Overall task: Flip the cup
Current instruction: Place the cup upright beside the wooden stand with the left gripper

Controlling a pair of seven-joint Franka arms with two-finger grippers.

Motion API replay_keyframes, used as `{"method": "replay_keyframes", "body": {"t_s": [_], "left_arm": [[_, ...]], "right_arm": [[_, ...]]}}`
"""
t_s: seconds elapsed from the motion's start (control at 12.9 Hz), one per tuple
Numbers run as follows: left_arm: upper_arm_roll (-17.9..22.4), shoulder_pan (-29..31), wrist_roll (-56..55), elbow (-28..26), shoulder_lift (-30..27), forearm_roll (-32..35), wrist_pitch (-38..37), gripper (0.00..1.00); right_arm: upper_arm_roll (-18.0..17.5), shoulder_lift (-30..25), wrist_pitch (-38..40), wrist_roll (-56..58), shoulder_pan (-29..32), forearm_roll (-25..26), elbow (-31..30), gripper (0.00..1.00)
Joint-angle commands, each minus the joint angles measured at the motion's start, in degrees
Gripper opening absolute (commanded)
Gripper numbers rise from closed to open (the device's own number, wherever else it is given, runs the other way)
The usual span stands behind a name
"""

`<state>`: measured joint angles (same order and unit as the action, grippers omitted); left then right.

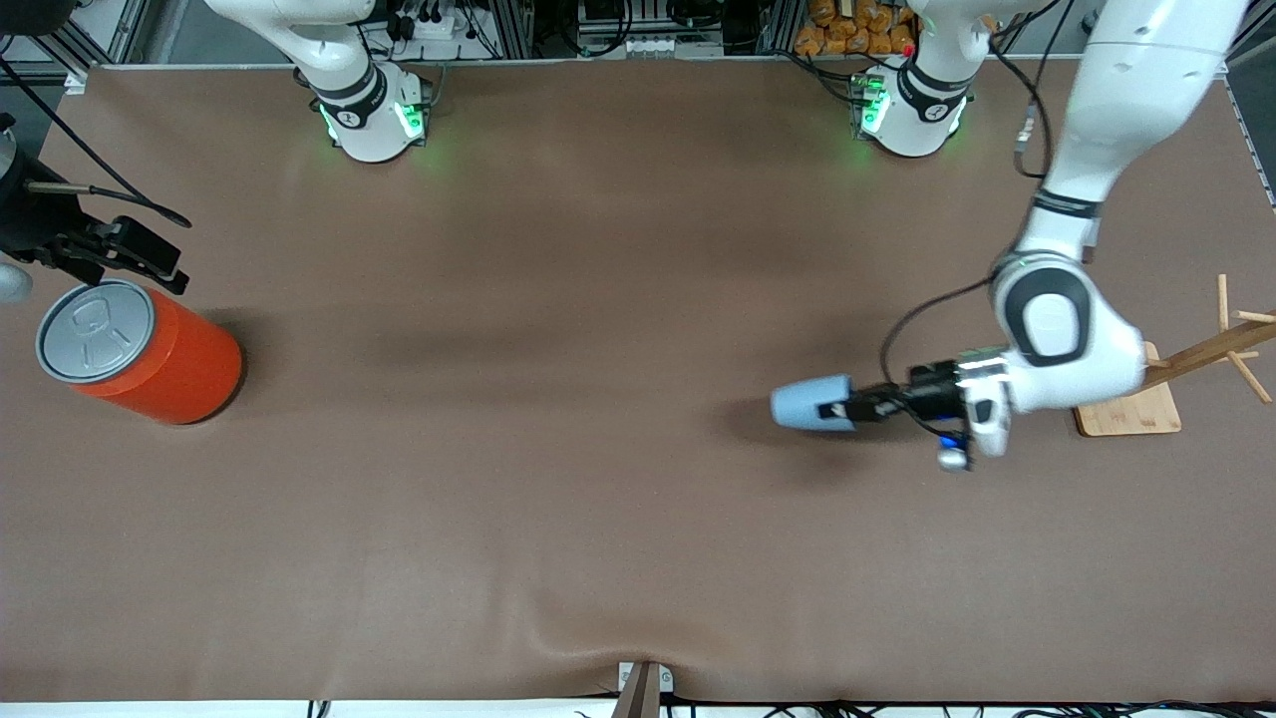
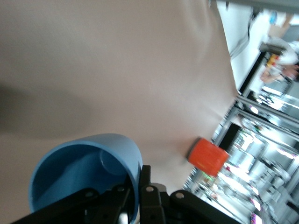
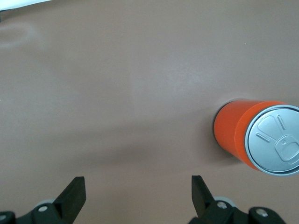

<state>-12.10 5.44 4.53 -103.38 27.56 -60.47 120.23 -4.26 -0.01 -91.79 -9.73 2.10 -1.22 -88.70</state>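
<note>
Front view: left gripper (image 1: 845, 409) has the cup (image 1: 812, 404) pinched by its rim, one finger in, one out. Cup's lying sideways in the air, sticking straight out past the fingertips, closed end pointing toward the right arm's end of the table, shadow on the table (image 1: 598, 519) underneath. So lifted off and roughly halfway thru the turn, imo. A wooden rack (image 1: 1146, 399) sits under the left arm's wrist area. Right gripper (image 1: 130, 261) is parked way off, just above the orange can (image 1: 140, 351), w/ nothing in it, arm's just waiting.

Left wrist view: you look right into the cup's (image 2: 86, 175) open mouth, right at the fingertips (image 2: 140, 182), wall clamped between them. Grip looks solid. The can (image 2: 208, 156) is a small blob well apart from it.

Right wrist view: right gripper's (image 3: 135, 193) fingers (image 3: 72, 196) spread wide, bare table between them, can (image 3: 259, 137) standing off to one side of the jaws, not between them.

What's left, as far as I can tell: finish the rotation, set the cup down on the table, let go. Can't tell which end's meant to land down.
</note>
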Motion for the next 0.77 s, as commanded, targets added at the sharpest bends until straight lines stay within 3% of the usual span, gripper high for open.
{"method": "replay_keyframes", "body": {"t_s": [0.0, 0.23, 0.54, 0.7], "left_arm": [[-0.38, 1.58, -8.8, 5.28, 0.57, 15.12, -0.26, 0.0], [-0.12, 3.78, -11.82, 5.65, 0.56, 35.54, 0.62, 0.0], [-0.21, 5.11, -17.41, 3.19, 0.22, 54.71, 3.08, 0.0], [-0.73, 4.4, -22.79, 0.83, -1.19, 61.14, 5.0, 0.0]], "right_arm": [[-0.31, 0.8, 1.09, 0.59, 0.36, 1.83, 1.86, 1.0], [-0.13, 0.8, 0.92, 3.48, 0.89, 2.01, 2.3, 1.0], [-0.13, 0.8, 0.92, 4.2, 0.98, 2.1, 2.3, 1.0], [-0.13, 0.8, 0.92, 4.2, 1.15, 2.02, 2.3, 1.0]]}}
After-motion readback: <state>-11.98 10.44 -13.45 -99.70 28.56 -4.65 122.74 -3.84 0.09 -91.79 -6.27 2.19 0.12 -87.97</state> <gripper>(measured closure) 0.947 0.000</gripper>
